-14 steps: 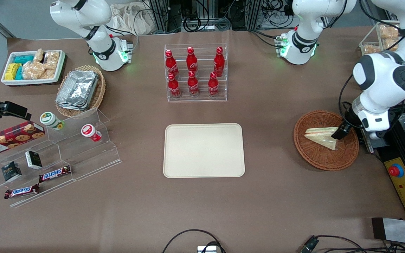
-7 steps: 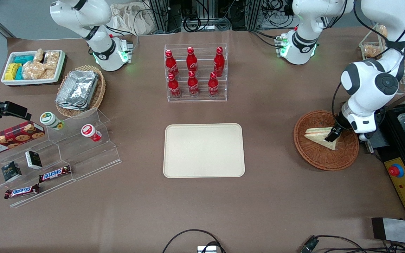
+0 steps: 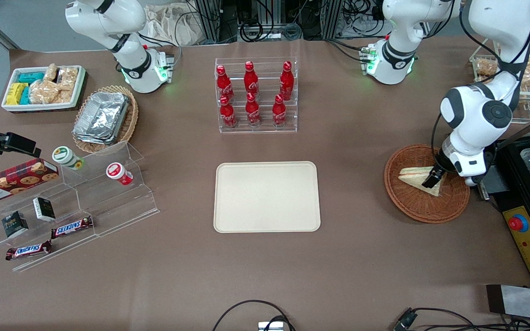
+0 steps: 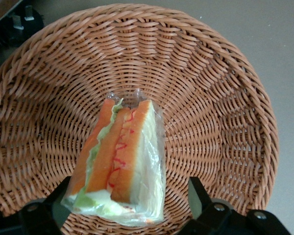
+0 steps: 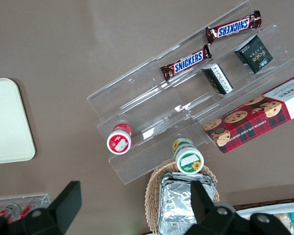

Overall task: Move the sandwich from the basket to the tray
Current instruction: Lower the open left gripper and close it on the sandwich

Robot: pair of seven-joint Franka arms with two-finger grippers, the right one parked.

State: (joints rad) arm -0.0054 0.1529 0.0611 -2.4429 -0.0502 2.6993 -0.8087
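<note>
Desk (image 3: 361, 257): brown. Tray (image 3: 267, 196): cream, mid-desk, toward the parked arm's end from the basket. Basket (image 3: 419, 207): reddish wicker, holds sandwich (image 3: 414, 177) in clear wrap, filling edge up. Gripper (image 4: 130, 203): still above the basket, fingers (image 4: 198, 188) spread over the sandwich, not clamping it. Red bottles (image 3: 252, 94): in a clear rack, farthest.

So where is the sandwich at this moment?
The sandwich lies in the basket toward the working arm's end of the table, with the open gripper still above it; the tray holds nothing.
</note>
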